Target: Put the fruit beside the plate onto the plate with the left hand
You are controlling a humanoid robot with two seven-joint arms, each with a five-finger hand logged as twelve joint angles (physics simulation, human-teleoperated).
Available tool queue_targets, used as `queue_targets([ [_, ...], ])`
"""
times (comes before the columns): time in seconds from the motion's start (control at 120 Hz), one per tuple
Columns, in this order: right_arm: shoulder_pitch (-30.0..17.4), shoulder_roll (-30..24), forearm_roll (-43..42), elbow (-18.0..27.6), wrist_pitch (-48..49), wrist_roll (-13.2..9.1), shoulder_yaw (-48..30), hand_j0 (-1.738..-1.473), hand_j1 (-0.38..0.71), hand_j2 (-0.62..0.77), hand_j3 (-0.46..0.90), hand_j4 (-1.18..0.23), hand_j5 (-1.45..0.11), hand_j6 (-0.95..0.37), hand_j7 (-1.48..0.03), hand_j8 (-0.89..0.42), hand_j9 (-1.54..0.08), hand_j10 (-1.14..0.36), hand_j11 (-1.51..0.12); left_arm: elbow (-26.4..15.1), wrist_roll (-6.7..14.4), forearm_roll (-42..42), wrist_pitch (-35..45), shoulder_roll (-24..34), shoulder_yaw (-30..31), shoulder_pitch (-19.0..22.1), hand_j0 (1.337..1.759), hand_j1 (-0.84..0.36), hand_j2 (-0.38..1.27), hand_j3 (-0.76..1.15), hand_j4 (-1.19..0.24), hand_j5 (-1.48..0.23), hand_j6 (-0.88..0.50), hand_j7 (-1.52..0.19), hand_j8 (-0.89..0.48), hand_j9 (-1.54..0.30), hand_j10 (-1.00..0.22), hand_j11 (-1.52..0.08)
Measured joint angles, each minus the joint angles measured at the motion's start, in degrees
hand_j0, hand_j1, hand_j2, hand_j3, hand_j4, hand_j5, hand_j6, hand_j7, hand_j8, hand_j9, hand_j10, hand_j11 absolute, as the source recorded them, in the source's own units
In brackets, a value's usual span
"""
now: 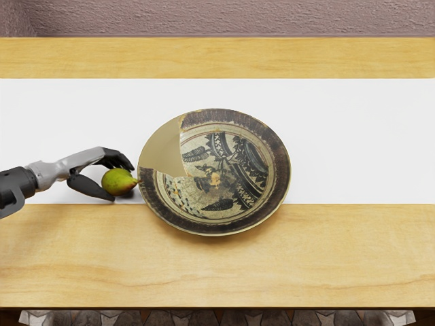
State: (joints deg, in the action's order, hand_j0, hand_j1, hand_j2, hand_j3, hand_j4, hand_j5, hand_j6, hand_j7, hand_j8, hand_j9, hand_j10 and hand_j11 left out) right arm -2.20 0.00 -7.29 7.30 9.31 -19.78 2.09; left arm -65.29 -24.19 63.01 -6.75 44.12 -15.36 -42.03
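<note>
Bright, even light, sharp throughout (shadows faint and soft)

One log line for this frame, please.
left hand: fingers around fruit | fruit: beside plate at its left rim, not on it | right hand: not in view

We see our left arm [15, 189] at the left edge. It is dark grey there, then turns light grey and blocky. Our left hand [95, 174] has black fingers [117, 160] with rounded tips.
</note>
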Motion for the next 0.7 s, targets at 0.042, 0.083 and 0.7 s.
queue_targets([
  [0.042, 0.0, 0.0, 0.0, 0.0, 0.0, 0.0, 0.0, -1.658, -0.35, 0.0, 0.0, 0.0, 0.0, 0.0, 0.0, 0.0, 0.0, 0.0, 0.0, 0.0, 0.0, 0.0, -0.2, 0.0, 0.0, -0.2, 1.657, -0.19, 0.12, 0.0, -0.5, -0.65, -0.45, -0.65, -0.45, -0.65, -0.5, -0.65],
  [0.083, 0.0, 0.0, 0.0, 0.0, 0.0, 0.0, 0.0, -1.658, -0.35, 0.0, 0.0, 0.0, 0.0, 0.0, 0.0, 0.0, 0.0, 0.0, 0.0, 0.0, 0.0, 0.0, -0.6, 0.1, 0.0, -0.3, 1.657, -0.2, 0.12, 0.0, -0.51, -0.67, -0.44, -0.66, -0.44, -0.66, -0.51, -0.66],
  [0.7, 0.0, 0.0, 0.0, 0.0, 0.0, 0.0, 0.0, -1.658, -0.35, 0.0, 0.0, 0.0, 0.0, 0.0, 0.0, 0.0, 0.0, 0.0, 0.0, -0.3, 0.0, 0.0, -3.3, 2.6, 0.0, -1.1, 1.656, -0.22, 0.31, 0.0, -0.56, -0.81, -0.42, -0.8, -0.43, -0.8, -0.6, -0.8],
])
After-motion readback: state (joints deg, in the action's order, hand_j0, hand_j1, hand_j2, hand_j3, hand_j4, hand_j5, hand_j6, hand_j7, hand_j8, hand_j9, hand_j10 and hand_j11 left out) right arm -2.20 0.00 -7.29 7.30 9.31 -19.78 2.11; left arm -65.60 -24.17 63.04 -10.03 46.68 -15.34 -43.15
